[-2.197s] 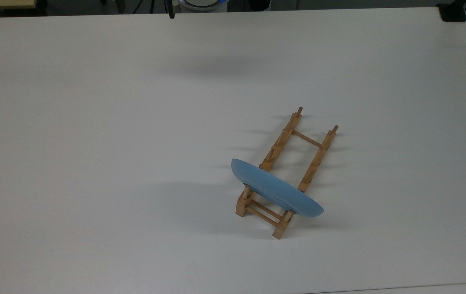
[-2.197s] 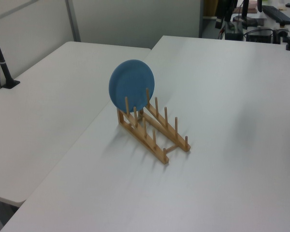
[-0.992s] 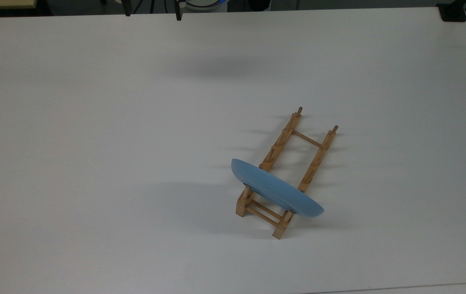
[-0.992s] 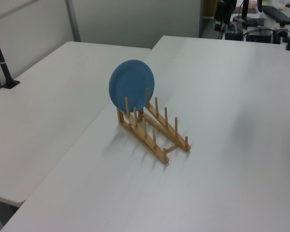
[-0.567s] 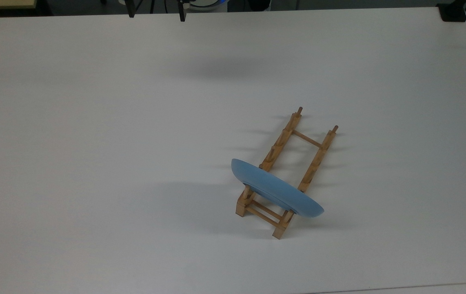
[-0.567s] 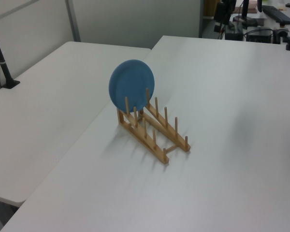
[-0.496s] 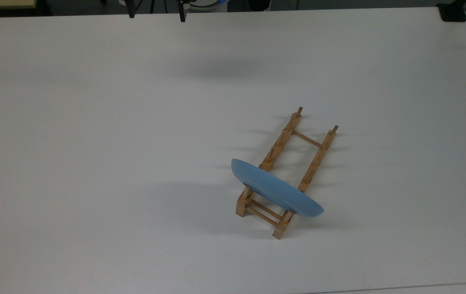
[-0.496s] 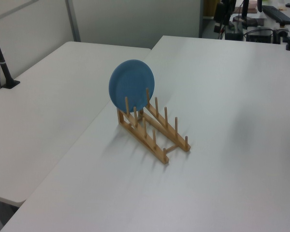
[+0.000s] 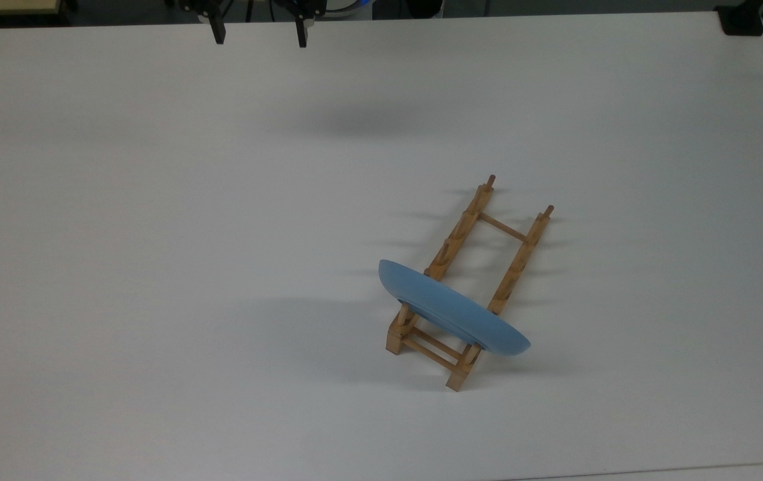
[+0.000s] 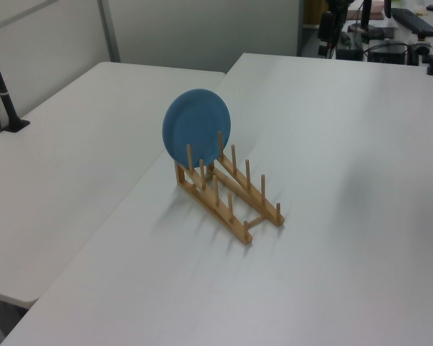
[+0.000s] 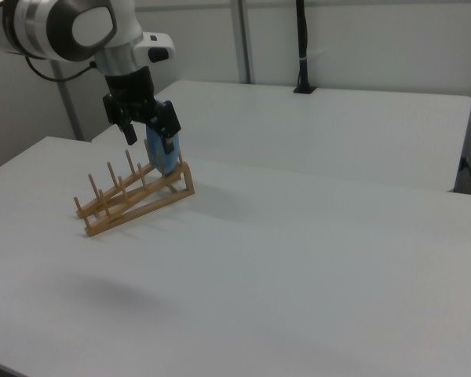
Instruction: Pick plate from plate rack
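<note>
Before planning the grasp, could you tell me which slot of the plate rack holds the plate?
The plate stands on edge at the plate rack's taller end, lowest in the top view; the other peg gaps are empty.

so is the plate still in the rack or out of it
In. The plate stands on edge between the pegs at one end of the plate rack; the hand is open, far from it in the top view.

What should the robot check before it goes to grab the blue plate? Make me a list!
1. Plate standing on edge in the plate rack: ok.
2. Gripper open: ok.
3. Gripper empty: ok.
4. Gripper lined up over the plate's rim: not ok; in the top view it hangs near the table's far edge.
5. White table bare around the rack: ok.
6. Which slot holds the plate: at the rack's taller end, ok.
</note>
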Motion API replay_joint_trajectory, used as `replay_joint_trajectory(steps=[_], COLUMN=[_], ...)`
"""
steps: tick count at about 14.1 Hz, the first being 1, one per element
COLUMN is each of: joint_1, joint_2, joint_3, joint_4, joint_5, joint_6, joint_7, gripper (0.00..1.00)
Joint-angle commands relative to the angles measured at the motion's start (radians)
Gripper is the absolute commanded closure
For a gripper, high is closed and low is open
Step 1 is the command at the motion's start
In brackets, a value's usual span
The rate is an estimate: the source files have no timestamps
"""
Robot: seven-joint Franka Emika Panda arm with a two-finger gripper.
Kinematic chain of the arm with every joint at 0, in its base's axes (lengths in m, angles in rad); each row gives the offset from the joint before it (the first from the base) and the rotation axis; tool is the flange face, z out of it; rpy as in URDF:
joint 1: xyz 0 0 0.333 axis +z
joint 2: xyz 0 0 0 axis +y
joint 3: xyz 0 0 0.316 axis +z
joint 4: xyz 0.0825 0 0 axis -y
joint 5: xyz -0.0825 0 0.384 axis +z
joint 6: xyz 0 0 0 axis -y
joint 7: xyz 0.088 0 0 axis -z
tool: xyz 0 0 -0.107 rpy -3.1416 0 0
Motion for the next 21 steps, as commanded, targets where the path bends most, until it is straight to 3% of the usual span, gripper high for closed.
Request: replay_joint_trajectory(steps=[1,6,12,17,21], joint_1=[-0.006,-0.009,0.005,0.026,0.092], joint_2=[-0.003,0.000,0.052,0.144,0.259], joint_3=[0.000,0.003,0.009,0.104,0.110], joint_4=[0.001,0.010,0.099,0.099,0.099], joint_5=[0.006,-0.015,-0.004,-0.032,-0.152], joint_6=[-0.024,-0.077,0.043,0.376,0.591], joint_7=[-0.182,-0.290,-0.303,-0.094,0.079], gripper=[0.00,0.00,0.00,0.00,0.00])
